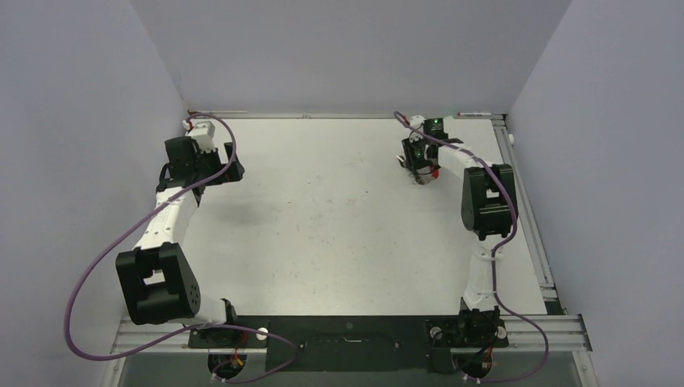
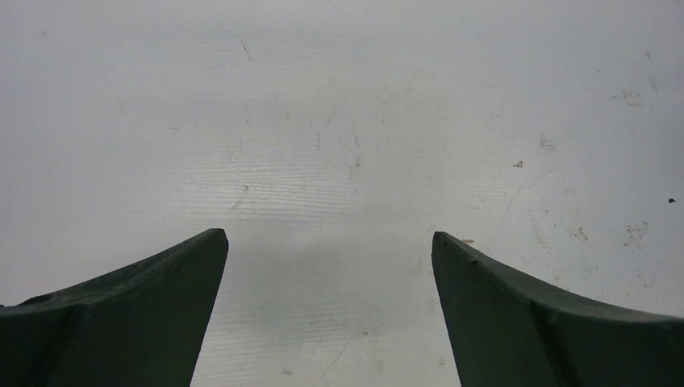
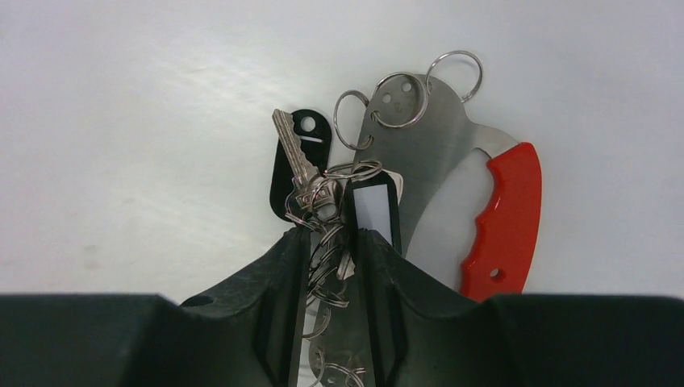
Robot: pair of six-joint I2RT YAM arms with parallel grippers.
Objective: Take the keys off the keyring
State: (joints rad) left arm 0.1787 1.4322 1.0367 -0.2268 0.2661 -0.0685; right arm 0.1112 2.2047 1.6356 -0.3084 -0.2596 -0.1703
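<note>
In the right wrist view the keyring lies on the white table: a curved grey metal band (image 3: 423, 161) with a bright red grip (image 3: 508, 218) and thin wire rings (image 3: 397, 101) at its top. A pale silvery key (image 3: 292, 153) lies over a black oval tag or key head (image 3: 305, 133), next to a black-framed white tag (image 3: 373, 205). My right gripper (image 3: 333, 235) is shut on the bunch of wire rings at the keys' base. From above it sits right of centre. My left gripper (image 2: 329, 238) is open and empty over bare table, at the far left (image 1: 185, 165).
Metal rails run along the table's back edge (image 1: 347, 116) and right edge (image 1: 528, 210). Grey walls close in on the left, back and right. Purple cables (image 1: 105, 250) loop beside the left arm.
</note>
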